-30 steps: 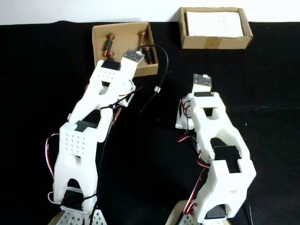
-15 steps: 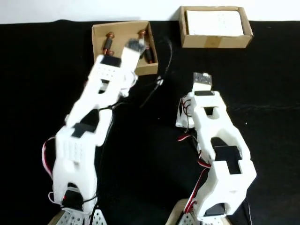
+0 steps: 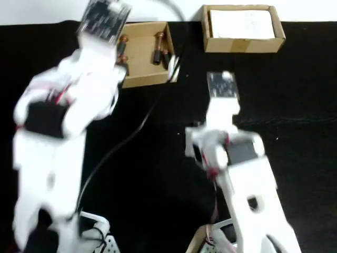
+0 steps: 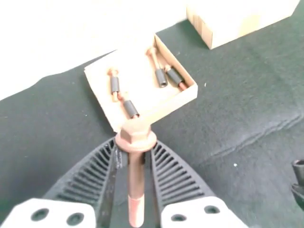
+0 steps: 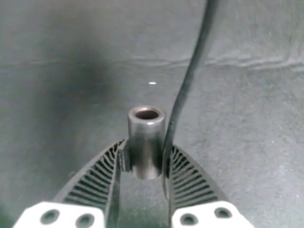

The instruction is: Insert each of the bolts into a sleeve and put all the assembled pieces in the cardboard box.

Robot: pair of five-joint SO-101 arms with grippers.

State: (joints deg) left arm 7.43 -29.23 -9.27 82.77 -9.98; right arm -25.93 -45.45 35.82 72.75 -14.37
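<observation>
My left gripper (image 4: 135, 148) is shut on a copper bolt (image 4: 136, 180), whose hex head sticks out past the fingertips and whose shank runs back between the fingers. It hangs high above the cloth, on the near side of the open cardboard box (image 4: 183, 97), which holds several bolts with black sleeves (image 4: 114, 84) on them. My right gripper (image 5: 145, 153) is shut on a black sleeve (image 5: 146, 142), bore end outward, over the black cloth. From above, the left arm (image 3: 68, 110) and the right arm (image 3: 231, 153) are both raised, on the near side of the box (image 3: 145, 80).
A second cardboard box (image 3: 242, 45) holding white paper (image 3: 241, 23) stands at the back right. A black cable (image 5: 190, 80) crosses just beside the sleeve and trails from the left arm over the cloth (image 3: 131, 132). The table is covered in black cloth (image 3: 305, 105).
Both arms have risen off the table toward the high camera. The left arm has lifted high and tilted up; the right arm has lifted and tilted up.
</observation>
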